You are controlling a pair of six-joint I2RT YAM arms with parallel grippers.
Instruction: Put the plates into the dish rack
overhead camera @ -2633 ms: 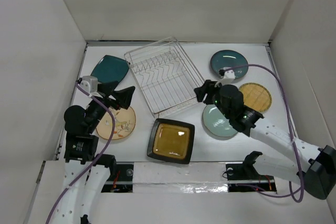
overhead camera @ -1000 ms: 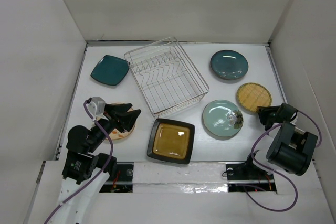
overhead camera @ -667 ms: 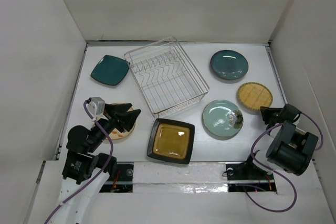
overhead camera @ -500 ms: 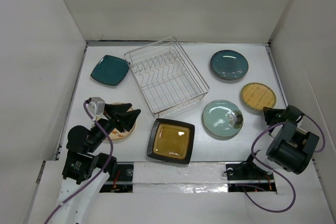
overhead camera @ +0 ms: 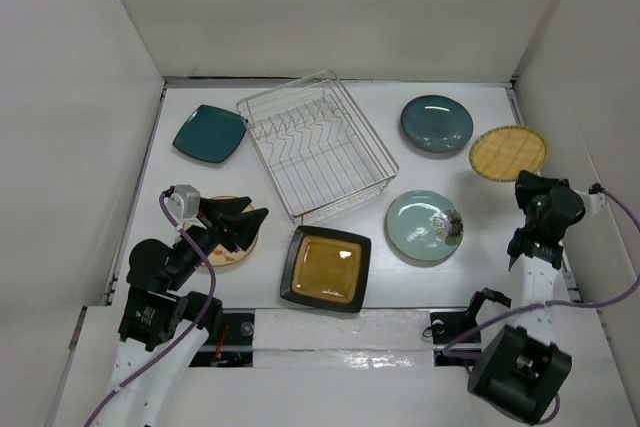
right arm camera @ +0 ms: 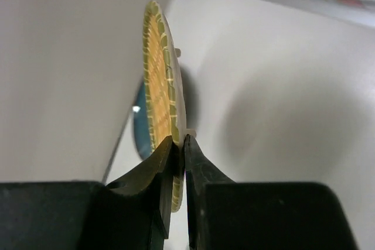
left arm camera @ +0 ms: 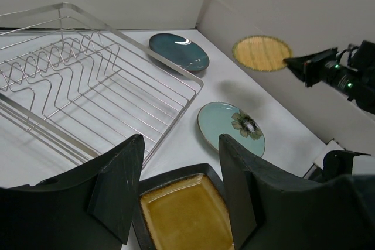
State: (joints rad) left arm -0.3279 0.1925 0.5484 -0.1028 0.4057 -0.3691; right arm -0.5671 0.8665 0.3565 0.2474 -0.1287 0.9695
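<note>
My right gripper is shut on the near rim of the small yellow woven-look plate and holds it lifted at the far right, seen edge-on in the right wrist view. My left gripper is open and empty above the cream patterned plate, which it mostly hides. The dish rack stands at centre back with no plates in it. The teal square plate lies left of it. The amber square plate, pale green plate and dark blue-grey plate lie flat.
White walls close in the table on the left, back and right; the held plate is near the right wall. The left wrist view shows the rack, the amber plate, the pale green plate and the lifted yellow plate.
My right gripper took the yellow plate by its rim and lifted it back and to the right. My left arm earlier drew back from the teal plate, then stayed still.
</note>
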